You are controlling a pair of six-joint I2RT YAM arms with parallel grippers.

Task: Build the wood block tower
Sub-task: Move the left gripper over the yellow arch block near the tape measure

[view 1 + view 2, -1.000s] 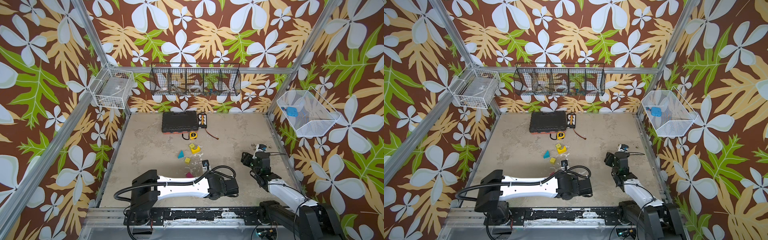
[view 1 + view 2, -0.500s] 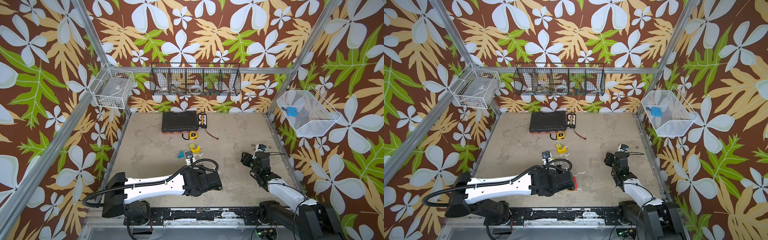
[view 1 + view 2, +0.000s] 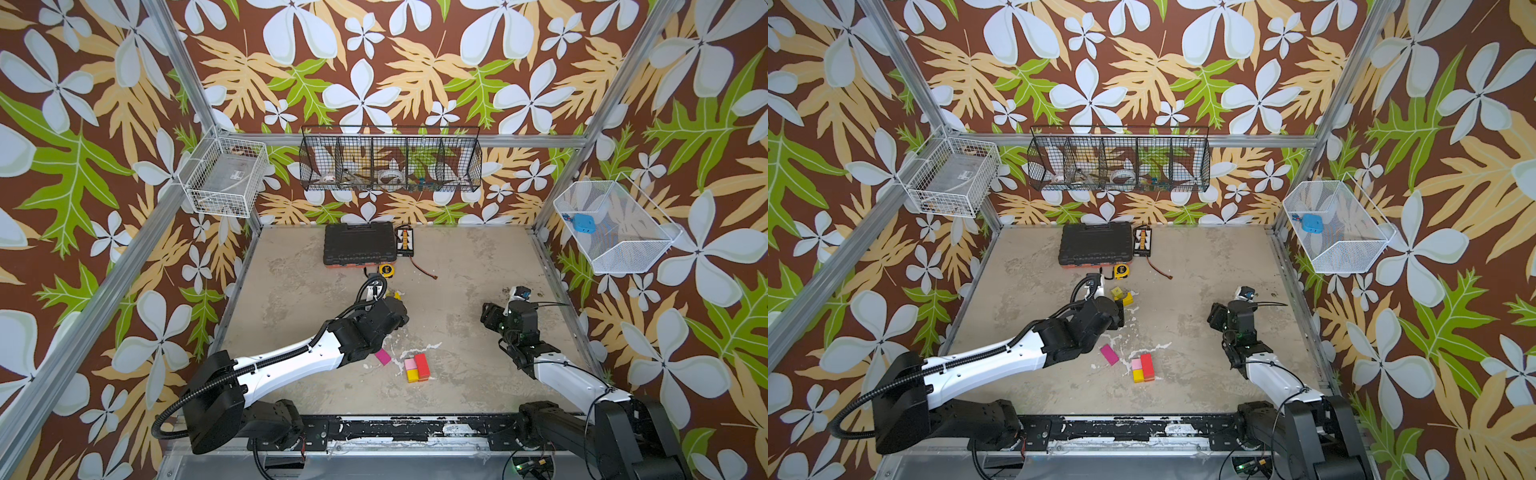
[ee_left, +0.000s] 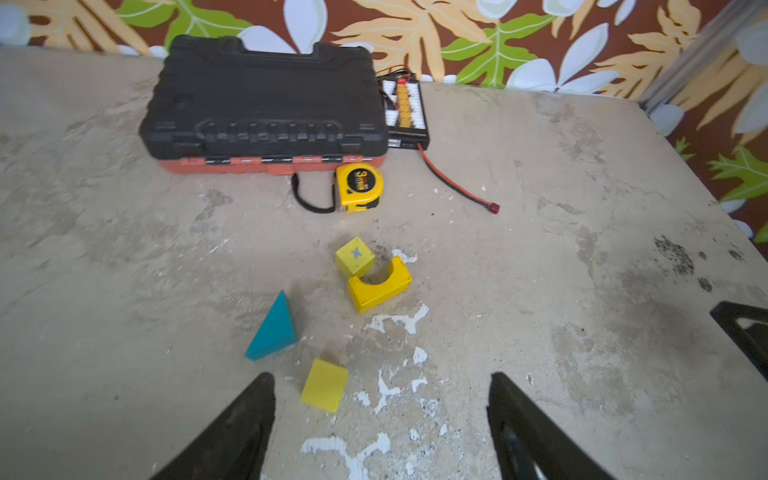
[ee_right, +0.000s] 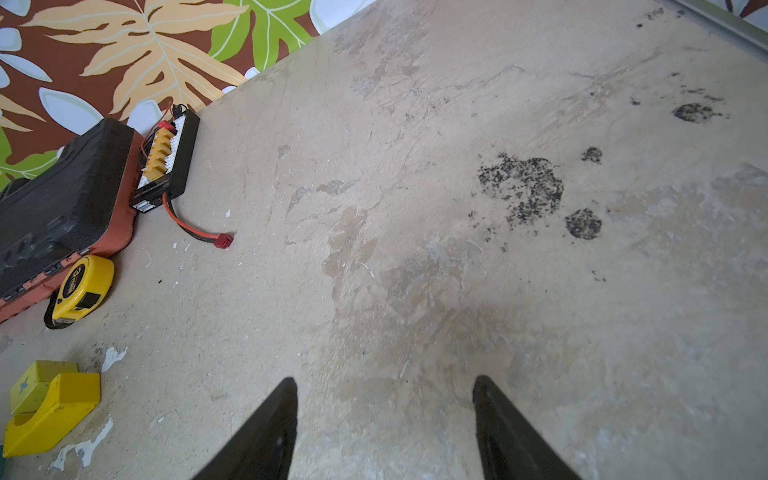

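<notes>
1. Beige, scuffed table (image 3: 457, 266) in a cell with leaf-and-flower walls. At the back stand a black case (image 4: 266, 108), a connector board (image 4: 405, 110) and a yellow tape measure (image 4: 359, 187)
2. Tower (image 3: 1142, 370): so far a low cluster near the front middle, with a pink block (image 3: 1136, 364) and a yellow one touching a red brick (image 3: 1147, 365). The number of layers cannot be told. A magenta brick (image 3: 1109, 354) lies apart, just beside it
3. Loose blocks, left wrist view: teal wedge (image 4: 272, 328), yellow cube (image 4: 354, 257) touching a yellow arch (image 4: 380, 289), and a yellow block (image 4: 324, 385) flat on the table
4. Left gripper (image 4: 381, 374): jaws spread wide and empty, well above the table. The yellow block lies just ahead of them, nearer one finger, untouched
5. Right gripper (image 5: 384, 379): jaws parted, nothing between them, over bare table
6. Change: a second ago the left arm (image 3: 291, 361) lay across the front and covered the cluster. It has since swung back toward the loose blocks, so the cluster is exposed in both top views and the wedge is now hidden under the wrist there. The right arm (image 3: 552, 374) has not moved
</notes>
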